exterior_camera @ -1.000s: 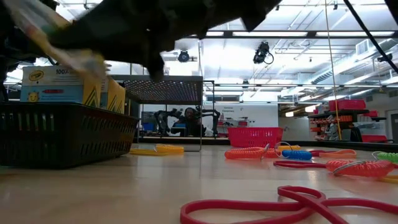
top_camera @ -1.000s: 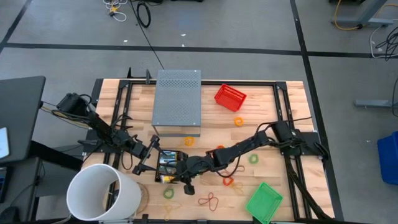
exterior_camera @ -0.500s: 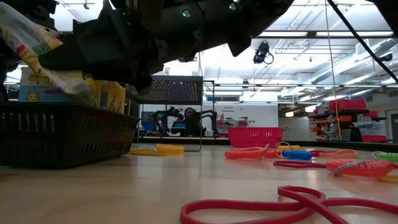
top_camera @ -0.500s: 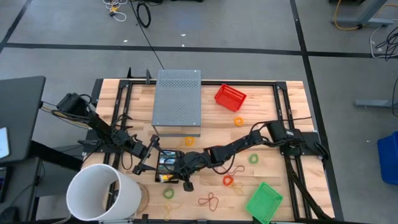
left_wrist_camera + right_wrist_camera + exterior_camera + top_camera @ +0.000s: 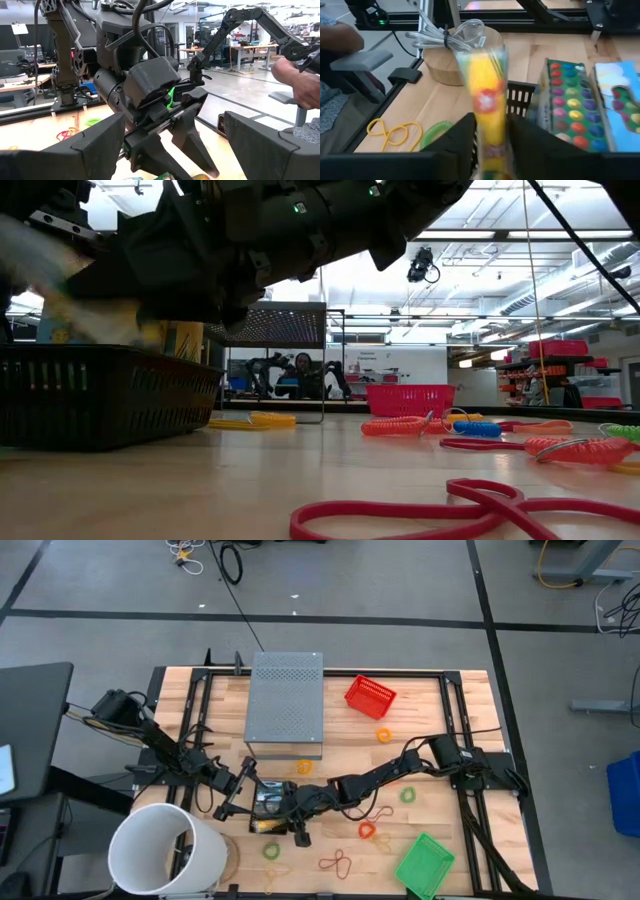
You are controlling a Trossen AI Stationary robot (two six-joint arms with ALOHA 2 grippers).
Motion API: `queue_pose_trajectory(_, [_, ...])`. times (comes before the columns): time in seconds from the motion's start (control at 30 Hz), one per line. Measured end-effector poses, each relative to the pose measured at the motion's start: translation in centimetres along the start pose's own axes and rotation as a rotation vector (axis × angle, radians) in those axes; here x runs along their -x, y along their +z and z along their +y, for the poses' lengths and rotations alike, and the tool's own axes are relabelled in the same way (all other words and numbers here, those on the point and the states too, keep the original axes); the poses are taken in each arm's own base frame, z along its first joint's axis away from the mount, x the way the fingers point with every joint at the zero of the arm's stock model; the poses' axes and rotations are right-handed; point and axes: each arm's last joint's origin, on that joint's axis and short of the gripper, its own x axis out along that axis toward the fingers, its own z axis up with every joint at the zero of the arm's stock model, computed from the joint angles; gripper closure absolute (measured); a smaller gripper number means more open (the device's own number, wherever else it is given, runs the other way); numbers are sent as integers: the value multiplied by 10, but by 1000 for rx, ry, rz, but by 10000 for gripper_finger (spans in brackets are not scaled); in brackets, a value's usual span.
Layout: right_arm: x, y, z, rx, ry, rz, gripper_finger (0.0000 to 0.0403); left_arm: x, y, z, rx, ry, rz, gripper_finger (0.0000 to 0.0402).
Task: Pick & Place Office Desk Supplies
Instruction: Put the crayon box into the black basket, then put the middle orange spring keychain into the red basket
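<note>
A black mesh basket (image 5: 268, 808) stands near the table's near-left part and holds yellow-and-green crayon boxes (image 5: 570, 105). My right gripper (image 5: 293, 817) reaches over it and is opening to let go of a yellow packet, which shows as a yellow blur (image 5: 70, 310) above the basket's wall (image 5: 100, 395). My left gripper (image 5: 243, 792) hovers open just left of the basket, facing the right gripper. Rubber-band loops lie flat on the wood: red (image 5: 338, 861), red (image 5: 366, 831), green (image 5: 408, 795), orange (image 5: 384, 735). My right gripper is opening its two fingers (image 5: 455, 145) around one end of the yellow packet. The packet sticks out lengthways past the fingertips. It is lifted clear, over the basket's rim (image 5: 520, 95).
A large white bucket (image 5: 165, 850) stands at the near-left corner. A grey perforated box (image 5: 286, 705) sits behind the basket, a red basket (image 5: 370, 696) far right of it, and a green basket (image 5: 424, 865) near right. A person's hand (image 5: 300, 75) shows beyond the table.
My right gripper has come down a little over the black basket. The yellow packet between its fingers has sunk slightly above the basket. My left arm has kept still.
</note>
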Motion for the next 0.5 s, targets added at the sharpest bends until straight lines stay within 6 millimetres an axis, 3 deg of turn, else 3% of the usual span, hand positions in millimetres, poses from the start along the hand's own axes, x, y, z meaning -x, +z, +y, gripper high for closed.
queue_pose_trajectory(0.2, [0, 0, 1, 1, -8, -5, 220, 0, 0, 0, 0, 0, 1, 63])
queue_pose_trajectory(0.5, [1, 2, 19, 25, 19, -10, 229, 0, 0, 0, 0, 0, 2, 63])
